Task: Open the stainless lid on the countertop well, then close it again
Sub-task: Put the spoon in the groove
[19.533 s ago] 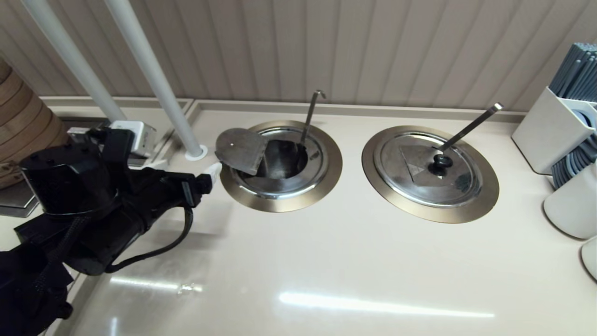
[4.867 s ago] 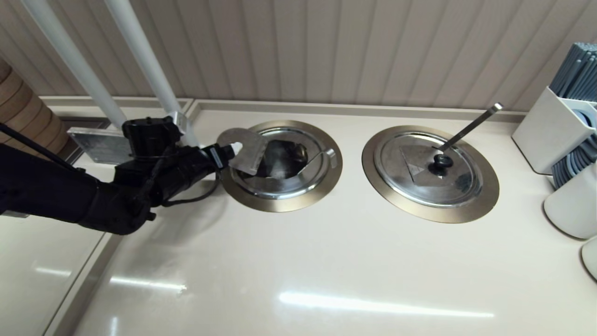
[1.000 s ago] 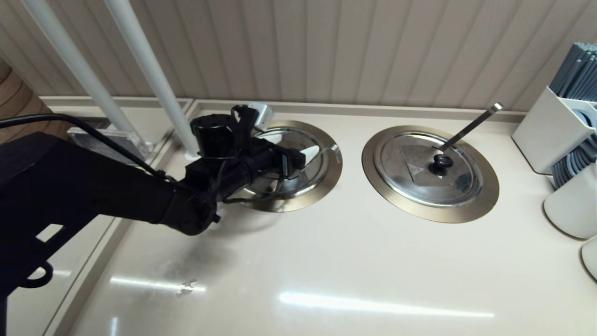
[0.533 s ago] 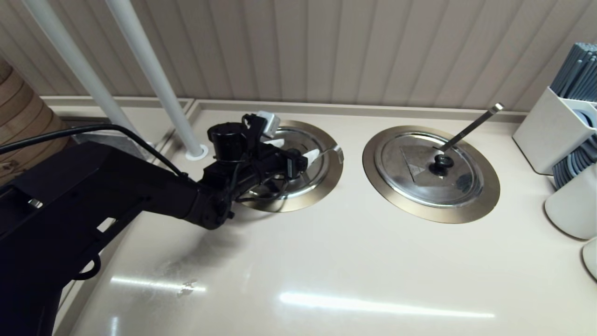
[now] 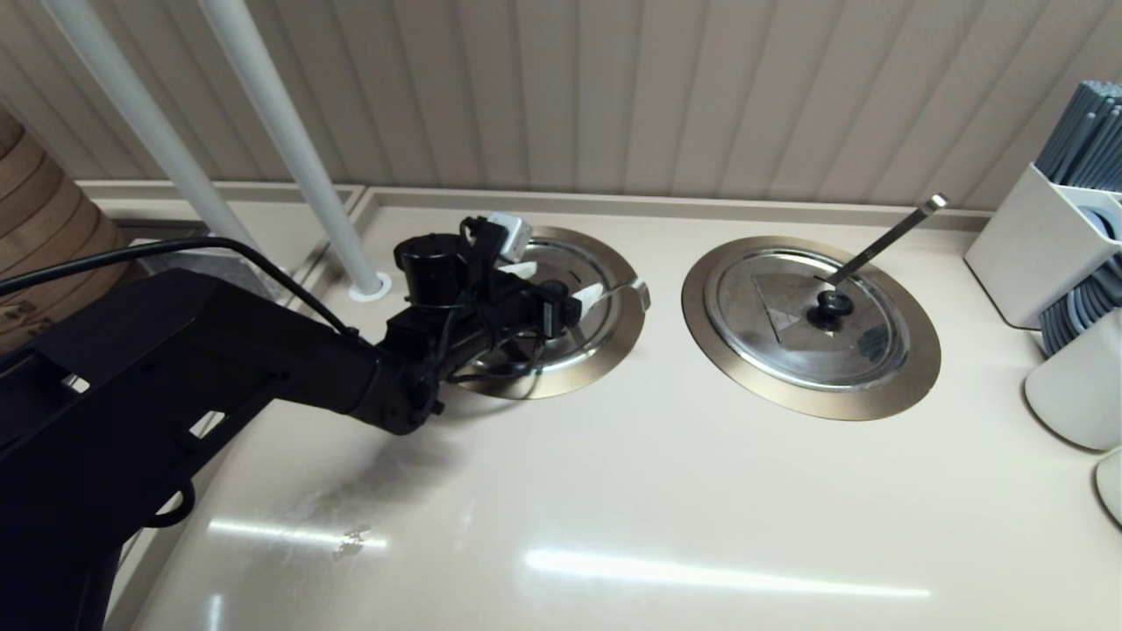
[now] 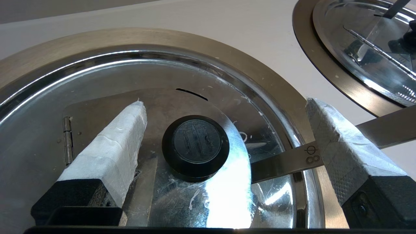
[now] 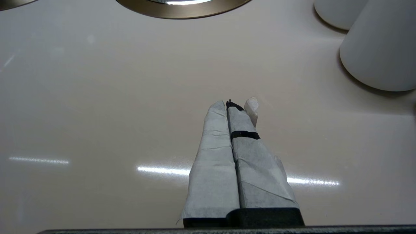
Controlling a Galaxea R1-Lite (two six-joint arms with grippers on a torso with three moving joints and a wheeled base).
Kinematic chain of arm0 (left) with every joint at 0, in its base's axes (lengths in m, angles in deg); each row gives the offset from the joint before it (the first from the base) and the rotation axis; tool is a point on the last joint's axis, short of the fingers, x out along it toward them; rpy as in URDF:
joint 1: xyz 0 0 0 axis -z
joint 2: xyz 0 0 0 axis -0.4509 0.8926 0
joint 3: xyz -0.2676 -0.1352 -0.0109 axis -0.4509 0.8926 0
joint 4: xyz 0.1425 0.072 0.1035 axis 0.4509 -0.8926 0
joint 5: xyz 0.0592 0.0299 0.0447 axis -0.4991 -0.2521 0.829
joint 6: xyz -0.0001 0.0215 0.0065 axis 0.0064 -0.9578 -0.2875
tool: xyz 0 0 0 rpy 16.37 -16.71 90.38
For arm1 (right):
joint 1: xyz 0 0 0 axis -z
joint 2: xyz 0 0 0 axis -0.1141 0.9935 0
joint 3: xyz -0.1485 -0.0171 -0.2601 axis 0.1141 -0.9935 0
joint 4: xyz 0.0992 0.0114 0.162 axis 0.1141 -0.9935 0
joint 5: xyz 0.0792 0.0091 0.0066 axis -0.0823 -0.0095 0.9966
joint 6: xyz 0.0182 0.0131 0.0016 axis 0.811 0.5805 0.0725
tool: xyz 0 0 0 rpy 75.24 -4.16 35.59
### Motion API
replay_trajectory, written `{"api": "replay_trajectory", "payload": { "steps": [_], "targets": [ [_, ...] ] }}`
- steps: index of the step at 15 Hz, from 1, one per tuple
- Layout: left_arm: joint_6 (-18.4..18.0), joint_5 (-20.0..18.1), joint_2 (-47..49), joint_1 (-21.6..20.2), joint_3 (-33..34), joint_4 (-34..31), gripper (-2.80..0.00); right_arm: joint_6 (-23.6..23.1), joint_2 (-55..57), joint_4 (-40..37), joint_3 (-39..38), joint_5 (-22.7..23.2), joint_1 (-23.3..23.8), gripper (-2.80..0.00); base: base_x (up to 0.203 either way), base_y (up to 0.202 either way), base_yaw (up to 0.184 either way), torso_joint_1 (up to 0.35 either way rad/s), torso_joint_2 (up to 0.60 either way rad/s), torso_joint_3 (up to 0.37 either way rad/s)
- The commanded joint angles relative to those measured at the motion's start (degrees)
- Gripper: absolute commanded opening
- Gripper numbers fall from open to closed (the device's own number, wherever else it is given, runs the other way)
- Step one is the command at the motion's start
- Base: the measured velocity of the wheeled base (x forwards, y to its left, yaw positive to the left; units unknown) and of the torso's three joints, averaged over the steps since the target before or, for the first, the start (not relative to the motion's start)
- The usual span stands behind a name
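The stainless lid (image 5: 578, 259) lies flat and shut on the countertop well, whose bronze-grey rim (image 5: 605, 355) rings it. My left gripper (image 5: 561, 282) hovers over the lid, open, its taped fingers either side of the black knob (image 6: 196, 145) and touching nothing. In the left wrist view the gripper (image 6: 225, 102) straddles the knob, with the lid's hinge (image 6: 67, 139) by one finger. The ladle handle (image 6: 286, 162) lies low across the rim (image 6: 97, 37), ending at the right edge (image 5: 638, 291). My right gripper (image 7: 232, 104) is shut and empty above bare counter.
A second, wider lid (image 5: 811, 320) with a square-ended ladle handle (image 5: 885, 235) covers the right well. White containers (image 5: 1034, 245) and cups (image 5: 1074, 386) stand at the right edge. Two white poles (image 5: 289, 149) rise behind the left arm; a wooden stack (image 5: 44, 228) sits far left.
Five seconds ago the lid's flap stood raised; now the flap lies flat and the fingers are open round the knob. In the last second the arm only edged right.
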Motion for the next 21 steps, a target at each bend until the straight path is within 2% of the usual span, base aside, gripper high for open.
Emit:
{"api": "replay_trajectory", "payload": {
  "steps": [1, 6, 8, 10, 12, 14, 17, 21],
  "targets": [
    [-0.02, 0.06, -0.85, -0.45, 0.15, 0.25, 0.00, -0.01, 0.09, 0.00, 0.00, 0.02, 0.00, -2.80, 0.000, 0.000, 0.000, 0.000, 0.00, 0.000],
    [-1.18, 0.49, -6.79, -7.27, 5.19, 0.09, 0.00, -0.01, 0.09, 0.00, 0.00, 0.02, 0.00, -2.80, 0.000, 0.000, 0.000, 0.000, 0.00, 0.000],
    [-1.65, 0.45, -8.44, -8.66, 7.25, 0.30, 0.00, -0.01, 0.09, 0.00, 0.00, 0.02, 0.00, -2.80, 0.000, 0.000, 0.000, 0.000, 0.00, 0.000],
    [-1.82, -0.66, -10.95, -8.96, 12.60, 2.03, 0.00, -0.01, 0.09, 0.00, 0.00, 0.02, 0.00, -2.80, 0.000, 0.000, 0.000, 0.000, 0.00, 0.000],
    [-3.16, -3.69, -13.51, -8.23, 18.96, 5.18, 0.00, -0.01, 0.09, 0.00, 0.00, 0.02, 0.00, -2.80, 0.000, 0.000, 0.000, 0.000, 0.00, 0.000],
    [-4.20, -4.90, -15.14, -6.41, 24.29, 7.28, 0.00, -0.01, 0.09, 0.00, 0.00, 0.02, 0.00, -2.80, 0.000, 0.000, 0.000, 0.000, 0.00, 0.000],
    [-4.40, -5.50, -14.66, -3.33, 24.39, 8.18, 0.00, -0.01, 0.09, 0.00, 0.00, 0.02, 0.00, -2.80, 0.000, 0.000, 0.000, 0.000, 0.00, 0.000],
    [-4.41, -5.37, -10.49, -1.24, 20.61, 7.38, 0.00, -0.01, 0.09, 0.00, 0.00, 0.02, 0.00, -2.80, 0.000, 0.000, 0.000, 0.000, 0.00, 0.000]
  ]
}}
